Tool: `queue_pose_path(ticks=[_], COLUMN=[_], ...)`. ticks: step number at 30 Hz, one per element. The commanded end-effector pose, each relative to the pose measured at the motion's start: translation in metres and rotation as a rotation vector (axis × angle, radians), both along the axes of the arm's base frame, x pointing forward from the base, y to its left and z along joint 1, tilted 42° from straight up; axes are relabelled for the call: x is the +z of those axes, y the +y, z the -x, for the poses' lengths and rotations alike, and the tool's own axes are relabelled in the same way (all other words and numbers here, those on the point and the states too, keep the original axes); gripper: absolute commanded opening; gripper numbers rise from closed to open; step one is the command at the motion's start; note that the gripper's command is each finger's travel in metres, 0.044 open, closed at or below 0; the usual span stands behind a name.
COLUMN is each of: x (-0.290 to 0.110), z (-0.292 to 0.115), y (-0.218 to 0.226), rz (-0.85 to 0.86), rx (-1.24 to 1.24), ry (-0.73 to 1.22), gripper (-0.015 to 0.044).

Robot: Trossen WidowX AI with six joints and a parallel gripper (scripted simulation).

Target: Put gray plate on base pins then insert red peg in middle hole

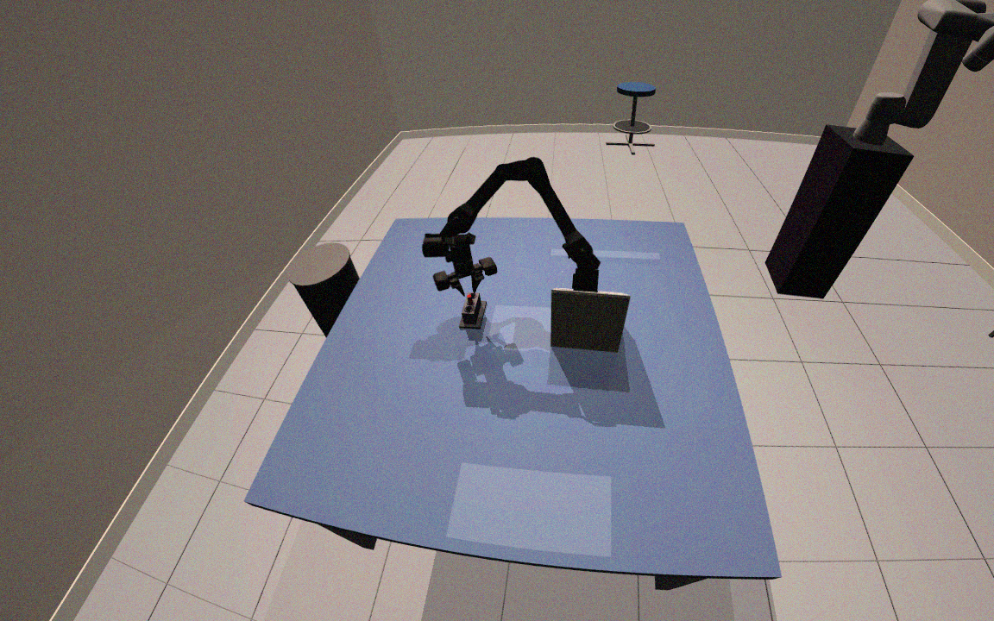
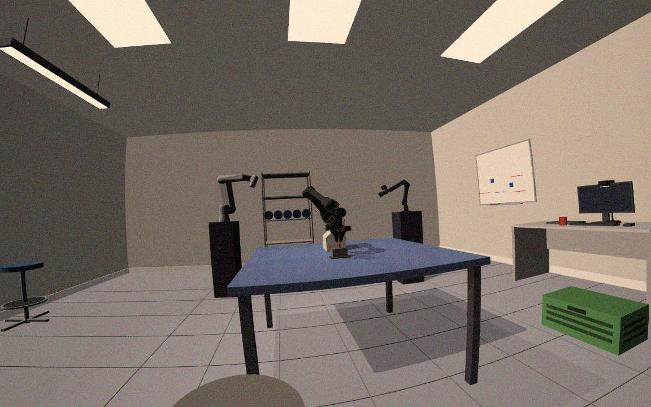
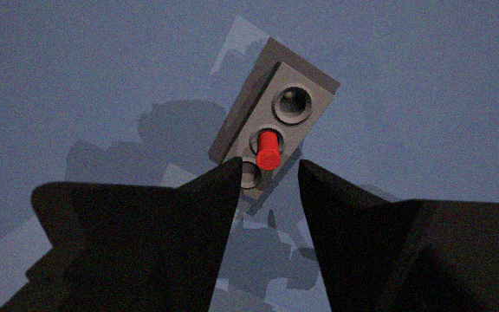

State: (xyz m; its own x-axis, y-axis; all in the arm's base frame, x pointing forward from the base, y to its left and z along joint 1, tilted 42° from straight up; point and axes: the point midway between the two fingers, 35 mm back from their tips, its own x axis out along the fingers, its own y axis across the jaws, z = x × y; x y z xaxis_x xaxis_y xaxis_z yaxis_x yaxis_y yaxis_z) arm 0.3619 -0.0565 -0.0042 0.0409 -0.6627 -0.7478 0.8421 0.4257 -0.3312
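Hand [image 3: 268, 166] hangs released above the red peg [image 3: 268, 149], which stands in the gray plate [image 3: 275, 126]'s middle hole on the table [image 3: 405, 87]. Peg looks light, stiff, smooth; any regrip belongs on its exposed top.

Flat rectangular gray plate [image 3: 285, 113]: mid-gray, plain, darker at the hole rims. Short cylindrical red peg [image 3: 268, 149]: uniform bright red. Blocky base [image 3: 249, 97] under the plate: darker gray-brown. Pointed end effector [image 3: 268, 173]: black, unpatterned. Flat-topped bench [image 1: 377, 432]: blue (paler rectangles of light across it).
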Motion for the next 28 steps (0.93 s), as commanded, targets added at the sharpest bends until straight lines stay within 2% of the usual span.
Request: queue_pose_path(ticks=[1,28], x=[0.001,0.013], z=[0.000,0.004], y=[0.001,0.018], rz=[0.003,0.005], rx=[0.001,0.003], ry=[0.001,0.004], gripper=[0.0150,0.0150])
